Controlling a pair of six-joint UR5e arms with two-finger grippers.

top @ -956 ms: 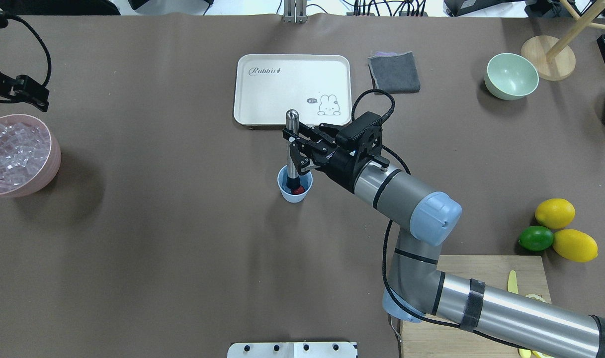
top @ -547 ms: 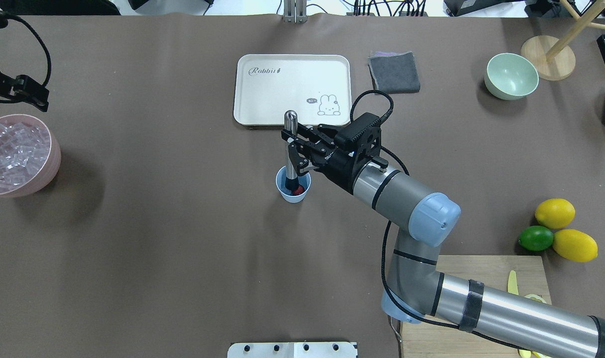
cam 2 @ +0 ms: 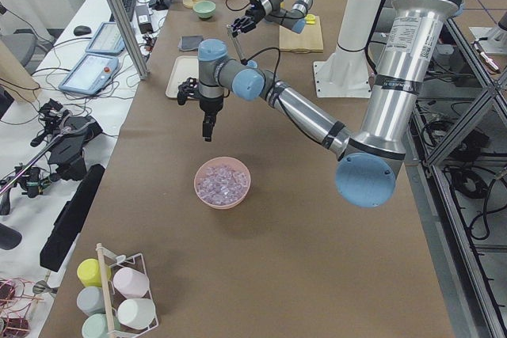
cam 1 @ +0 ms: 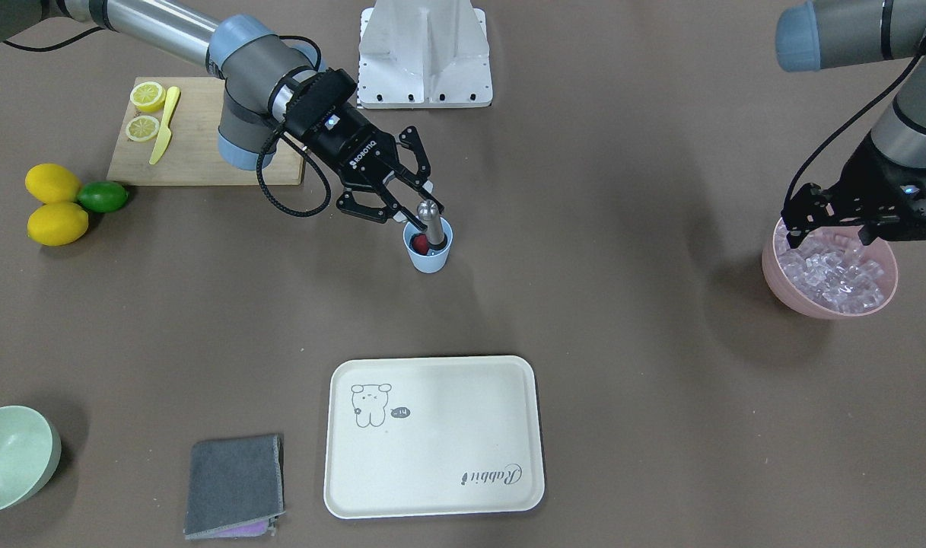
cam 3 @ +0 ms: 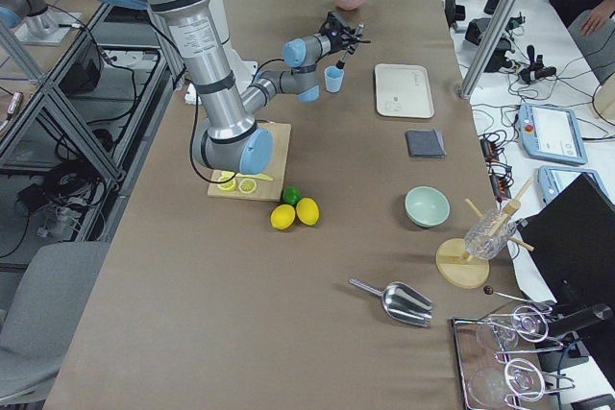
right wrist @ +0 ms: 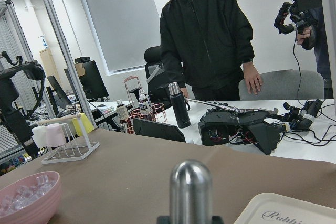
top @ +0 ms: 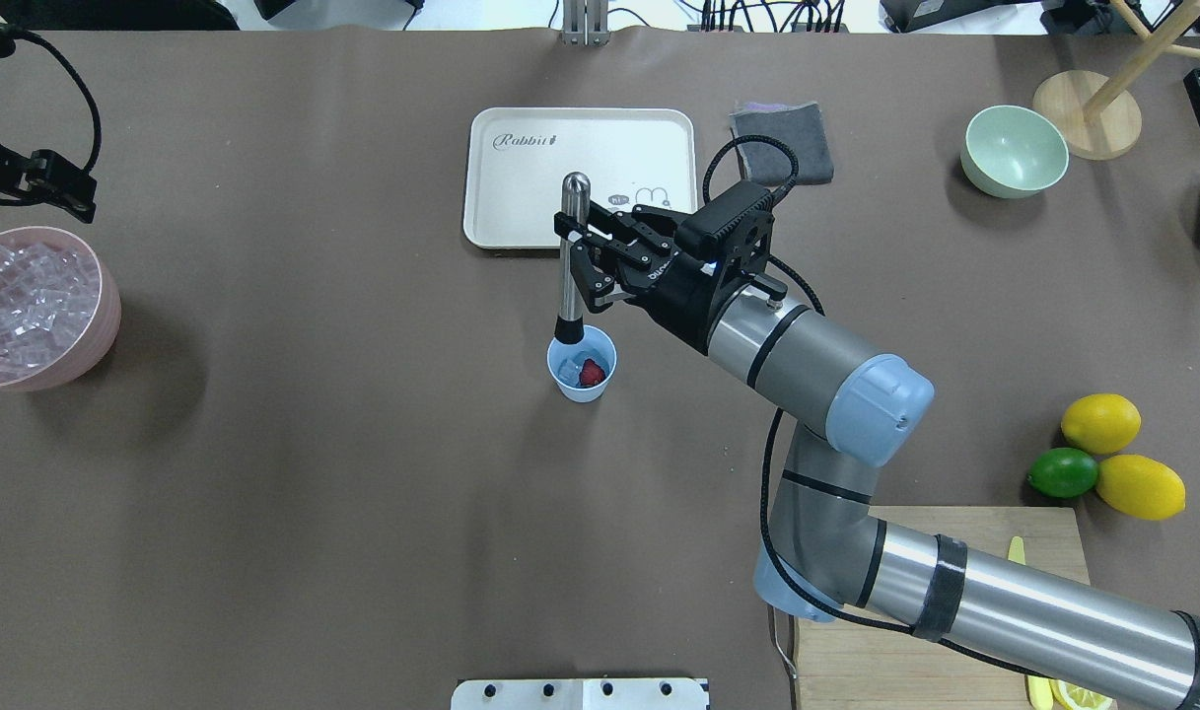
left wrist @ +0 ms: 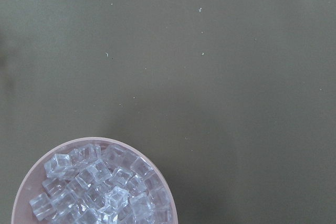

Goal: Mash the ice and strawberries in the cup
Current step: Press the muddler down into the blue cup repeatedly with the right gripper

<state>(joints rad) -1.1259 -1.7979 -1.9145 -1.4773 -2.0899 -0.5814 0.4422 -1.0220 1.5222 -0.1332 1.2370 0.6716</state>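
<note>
the right gripper (top: 572, 258) has its fingers (top: 582, 282) clamped on the shaft of a metal muddler (top: 573, 209). it grips partway down, so the rounded steel top stands clear above the fingers and the black end points down. the muddler is close to upright over the light blue cup (top: 586, 391). the cup stands on the brown desk (top: 314, 493) near its middle, a little nearer the robot than the cream tray (top: 521, 177).

from overhead the black end sits at the cup's far rim, while the front view has it overlapping the cup's mouth. i cannot say for sure whether the tip is just inside the cup or hanging just above it. inside the cup lies the red strawberry (top: 592, 373), on the side towards the right arm. a few clear ice cubes (top: 567, 369) lie right beside it.

the left gripper (cam 1: 828, 227) hangs above the edge of the pink bowl (cam 1: 771, 283) at the desk's left end. its fingers are spread apart with nothing between them. the bowl is heaped with more cubes.

well off to the right are two lemons (top: 1100, 422), a lime (top: 1063, 472) touching them and a pale green bowl (top: 1014, 150). a folded grey cloth (top: 782, 143) lies just beside the tray.
</note>
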